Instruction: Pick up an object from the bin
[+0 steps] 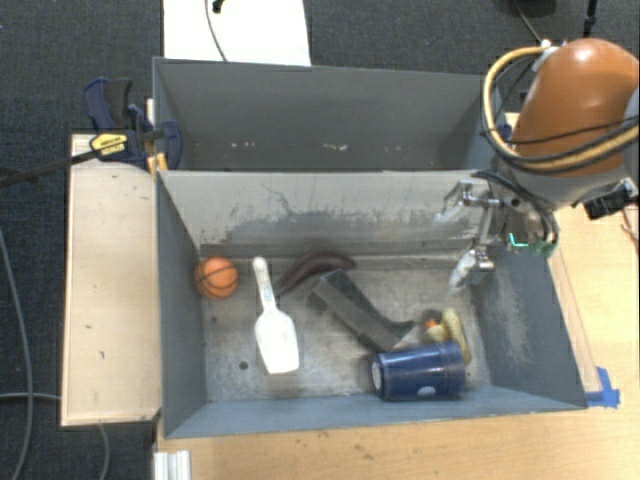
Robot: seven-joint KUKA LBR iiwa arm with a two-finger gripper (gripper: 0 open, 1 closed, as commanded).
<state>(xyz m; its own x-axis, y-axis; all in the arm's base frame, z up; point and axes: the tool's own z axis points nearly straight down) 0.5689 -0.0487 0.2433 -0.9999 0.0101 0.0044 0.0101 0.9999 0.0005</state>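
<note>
Pincer (pixel 467 232) hangs at the 3 o'clock side of the grey metal bin (pixel 320 208), close against the right sloping wall. Its two metal fingers look spread and nothing sits between them.

Nearest candidates lie toward 5 o'clock. A small yellow-and-orange piece (pixel 441 323), kind not clear, sits just below the pincer. A dark blue cylindrical can (pixel 420 371) lies on its side beside it, near the front wall. A dark grey flat bar (pixel 350 311) runs from the centre toward those two. A dark curved brownish strip (pixel 312 265) sits at 12 o'clock, a white plastic scoop (pixel 272 330) at 7 o'clock, and a small orange ball (pixel 217 277) at 9 o'clock.

Risks, as judged:
- A straight descent may scrape the fingers on the right wall, since the pincer is so close to it.
- The can, lying on its side, would likely roll if only one finger nudges it.
- The small piece touches or nearly touches both can and bar, so a closing grip may catch a neighbour or push the piece under the can.
- The can looks wide for the finger spread, so a grip across its body could slip.
</note>
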